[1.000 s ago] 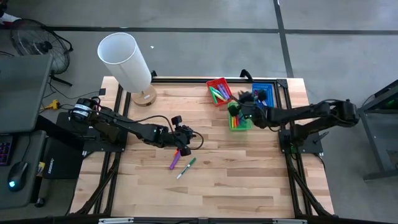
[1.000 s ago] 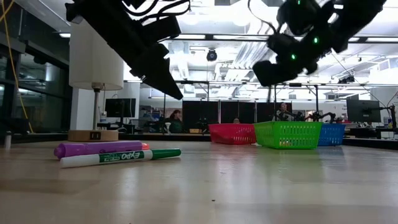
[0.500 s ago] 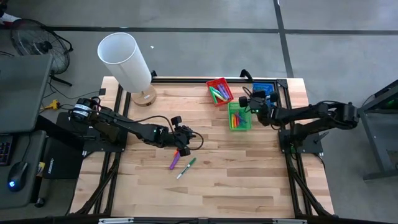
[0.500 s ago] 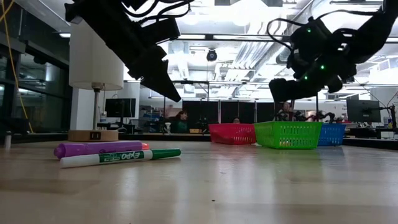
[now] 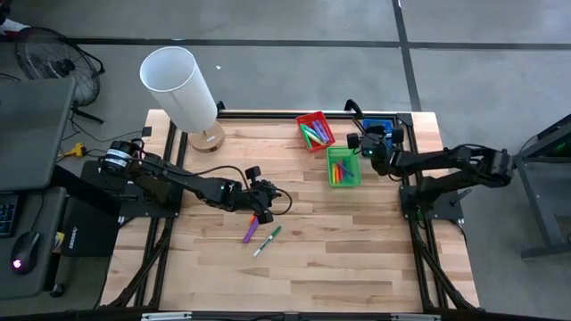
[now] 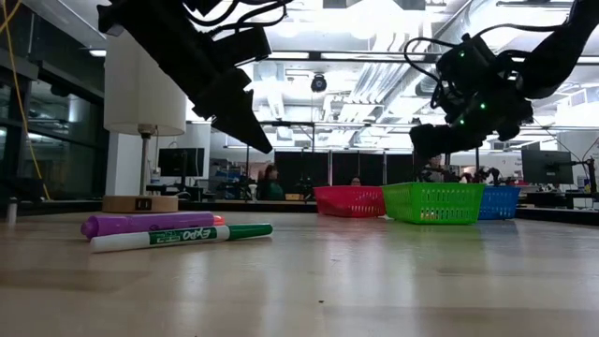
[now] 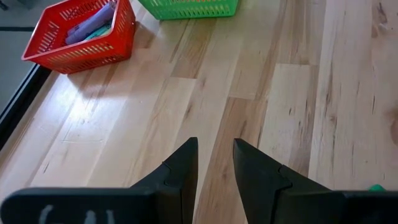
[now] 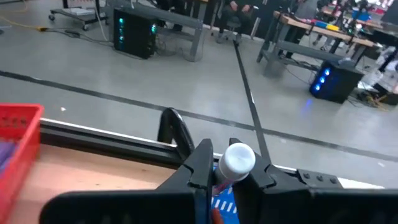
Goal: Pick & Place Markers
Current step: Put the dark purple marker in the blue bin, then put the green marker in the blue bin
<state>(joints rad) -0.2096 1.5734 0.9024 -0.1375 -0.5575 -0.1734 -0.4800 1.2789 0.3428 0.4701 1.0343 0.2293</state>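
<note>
A purple marker [image 5: 252, 228] and a green marker [image 5: 267, 241] lie flat on the wooden table [image 5: 303, 267]; they also show in the low view as purple marker [image 6: 150, 224] and green marker [image 6: 182, 236]. A reddish marker [image 5: 265, 217] lies just beyond them. My left gripper [image 5: 268, 201] hovers above these, open and holding nothing [image 7: 214, 155]. My right gripper [image 5: 366, 139] is at the far right, over the blue tray [image 5: 382, 130], shut on a marker with a white end [image 8: 238, 158]. My right gripper pinches the marker between its two fingers, just below its white end [image 8: 231, 174]. That end sticks out above the fingers, and the marker crosses them. The marker's lower part is hidden by the fingers. It is lifted clear, above the blue tray.
A red tray [image 5: 314, 131] and a green tray [image 5: 343, 166], both holding markers, stand left of the blue tray at the far right. A lamp with a white shade [image 5: 178, 87] stands at the far left. Bare wood lies toward the near edge.
My right gripper has carried its marker from above the green tray toward the table's far right, over the blue tray, sinking a little and turning as it went. It stays shut.
</note>
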